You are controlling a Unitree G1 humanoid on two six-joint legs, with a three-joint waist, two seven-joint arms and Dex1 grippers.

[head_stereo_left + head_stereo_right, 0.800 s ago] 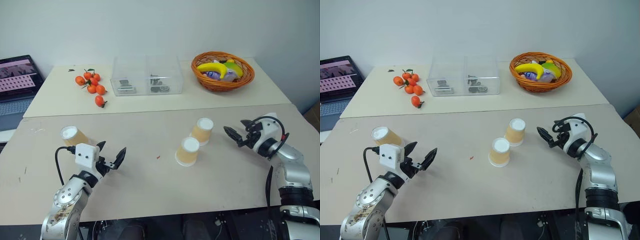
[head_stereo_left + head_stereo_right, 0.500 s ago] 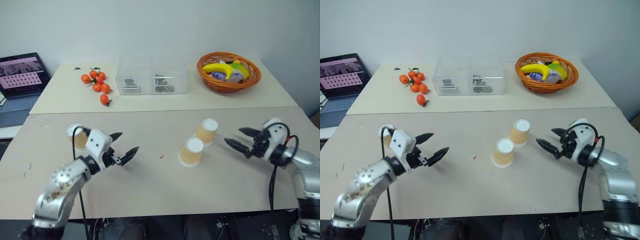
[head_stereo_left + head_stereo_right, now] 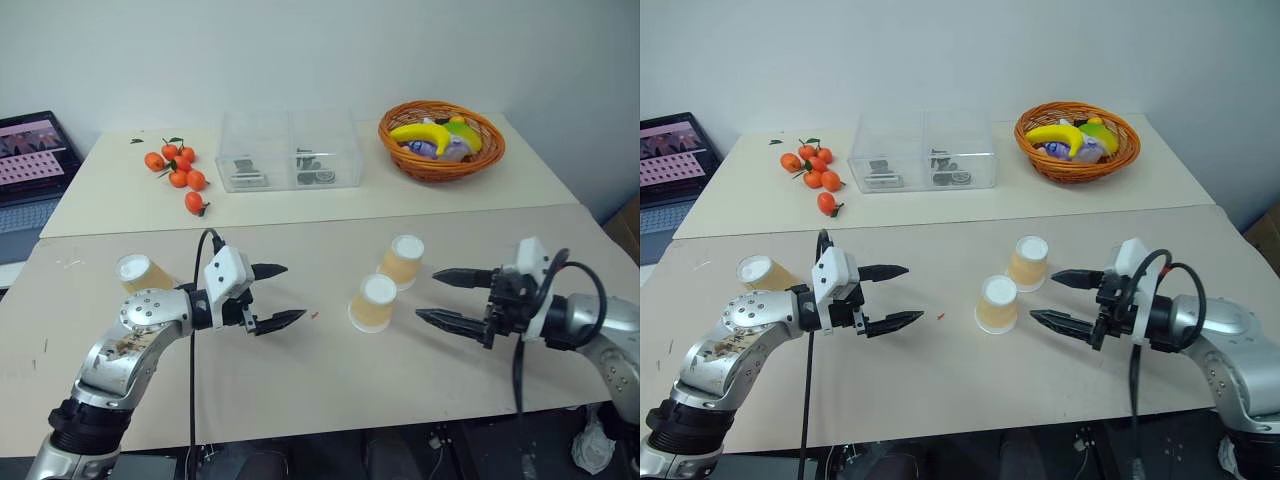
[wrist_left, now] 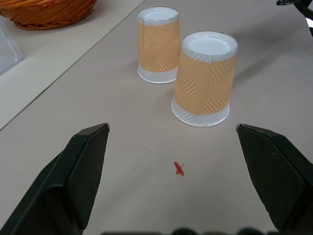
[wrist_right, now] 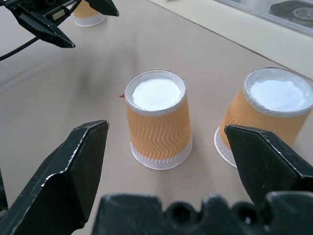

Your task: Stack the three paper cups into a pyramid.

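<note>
1. Centrally in the head view, two paper cups stand upside down on the table (image 3: 300, 380), long axes vertical, wide ends down: the nearer cup (image 3: 374, 303) and the farther cup (image 3: 402, 262), just beside each other, up-right.
2. At mid-left, the third cup (image 3: 141, 272) also stands upside down, its wide end down.
3. Left of the pair, the left gripper (image 3: 274, 296) points right, fingers spread wide, holding nothing.
4. Right of the pair, the right gripper (image 3: 442, 297) points left, likewise spread and empty.
5. Along the top sit tangerines (image 3: 179, 173), a clear box (image 3: 291, 150) and a wicker basket (image 3: 488, 160).
</note>
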